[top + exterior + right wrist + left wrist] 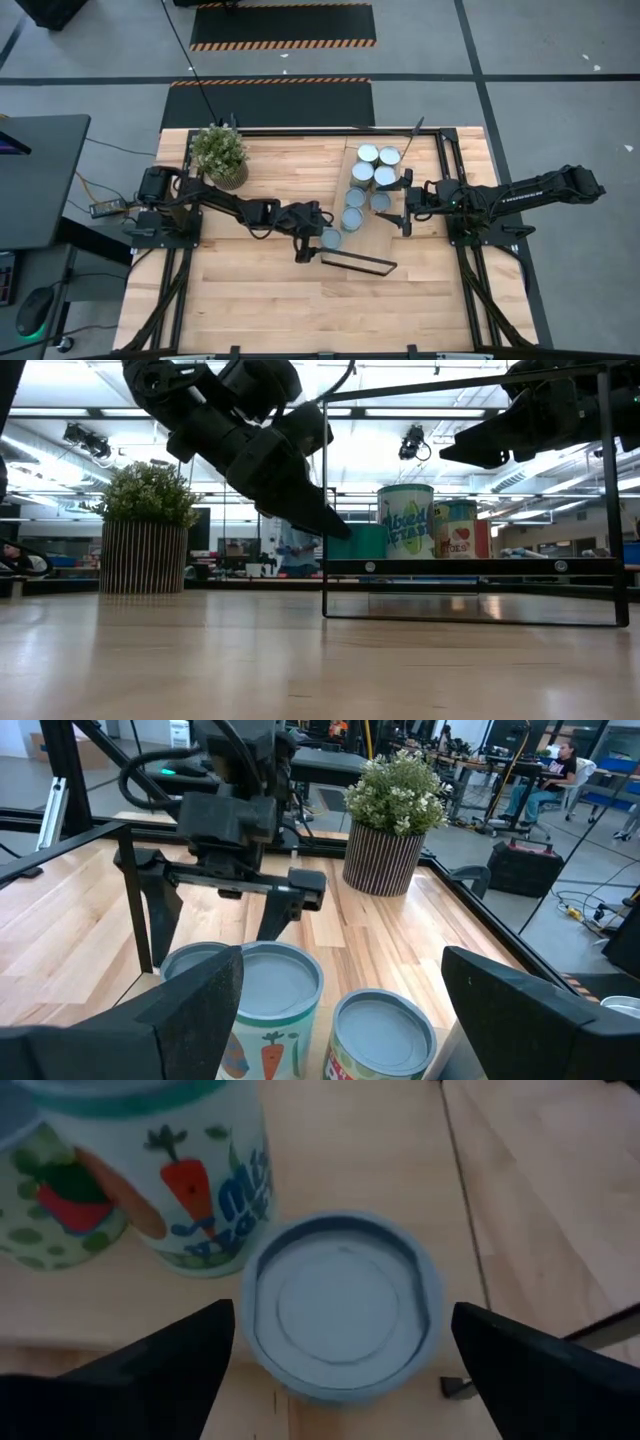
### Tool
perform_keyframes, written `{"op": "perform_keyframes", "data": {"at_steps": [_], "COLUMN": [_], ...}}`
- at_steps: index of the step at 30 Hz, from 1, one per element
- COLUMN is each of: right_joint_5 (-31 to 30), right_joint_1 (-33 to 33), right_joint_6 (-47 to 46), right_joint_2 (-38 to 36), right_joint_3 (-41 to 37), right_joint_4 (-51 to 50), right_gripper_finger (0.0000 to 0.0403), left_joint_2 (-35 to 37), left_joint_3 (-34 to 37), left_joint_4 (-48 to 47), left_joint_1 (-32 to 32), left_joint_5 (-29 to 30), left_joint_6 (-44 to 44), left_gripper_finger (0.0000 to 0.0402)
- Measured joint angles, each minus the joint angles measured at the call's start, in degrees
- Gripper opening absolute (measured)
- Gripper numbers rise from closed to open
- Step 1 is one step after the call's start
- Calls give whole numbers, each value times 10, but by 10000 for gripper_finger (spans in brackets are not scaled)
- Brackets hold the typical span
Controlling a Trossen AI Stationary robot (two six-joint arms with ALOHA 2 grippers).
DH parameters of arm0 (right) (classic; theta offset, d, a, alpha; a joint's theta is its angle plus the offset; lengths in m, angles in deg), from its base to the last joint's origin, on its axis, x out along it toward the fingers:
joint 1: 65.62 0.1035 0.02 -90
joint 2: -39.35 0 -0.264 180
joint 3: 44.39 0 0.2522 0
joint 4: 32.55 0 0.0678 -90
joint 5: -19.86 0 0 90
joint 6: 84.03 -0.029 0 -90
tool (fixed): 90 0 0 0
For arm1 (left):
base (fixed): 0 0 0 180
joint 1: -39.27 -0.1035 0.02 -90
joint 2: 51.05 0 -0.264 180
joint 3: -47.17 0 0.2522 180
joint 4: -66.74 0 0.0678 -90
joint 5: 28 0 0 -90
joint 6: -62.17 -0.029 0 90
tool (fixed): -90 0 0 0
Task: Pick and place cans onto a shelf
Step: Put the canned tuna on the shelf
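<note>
while its label stays hidden, left gripper gapes over a can.

Directly below our left gripper a can stands on the shelf, fingers spread on either side. More cans cluster beyond it, beside our right gripper.

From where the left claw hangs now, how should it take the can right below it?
Grip the can by its round side wall, coming in at a slant. It stands upright, lid up, centred between the open left claw fingers. A labelled can stands close on one side, so keep the fingers where they are, clear of it.
</note>
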Motion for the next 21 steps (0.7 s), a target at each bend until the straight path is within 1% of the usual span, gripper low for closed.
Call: {"op": "perform_keyframes", "data": {"at_steps": [10, 13, 17, 21], "right_joint_5": [0, 0, 0, 0], "right_joint_1": [0, 0, 0, 0], "right_joint_6": [0, 0, -1, -1], "right_joint_2": [0, 0, 0, 0], "right_joint_3": [0, 0, 0, 0], "right_joint_4": [0, 0, -1, 0], "right_gripper_finger": [348, 348, 348, 348], "left_joint_2": [45, 61, 76, 81], "left_joint_3": [0, 0, 0, 0], "left_joint_4": [-23, -49, -110, -158], "left_joint_1": [-1, -5, -13, -22], "left_joint_5": [-7, -8, -8, -7], "left_joint_6": [-39, -42, -40, -54], "left_gripper_finger": [378, 378, 378, 378]}}
